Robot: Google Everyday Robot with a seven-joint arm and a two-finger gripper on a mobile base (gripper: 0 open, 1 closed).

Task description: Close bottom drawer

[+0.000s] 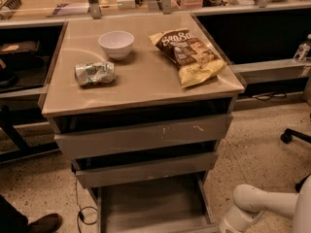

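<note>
The bottom drawer (pixel 150 205) of the grey metal cabinet stands pulled far out toward me. It is a shallow open tray, and its front runs off the lower edge of the view. Above it sit the mid-width drawer front (pixel 146 170) and the widest drawer front (pixel 146 136) with white scratch marks, each pulled out a little. My white arm (pixel 252 205) shows at the lower right, just right of the tray's right rail. My gripper is out of view below the frame's bottom edge.
On the cabinet top (pixel 146 81) lie a white bowl (pixel 116 43), a crushed can (pixel 95 74) and a chip bag (pixel 190 55). A cable (pixel 80 210) and a shoe (pixel 41 223) are on the floor at left. An office chair base (pixel 294 136) is at right.
</note>
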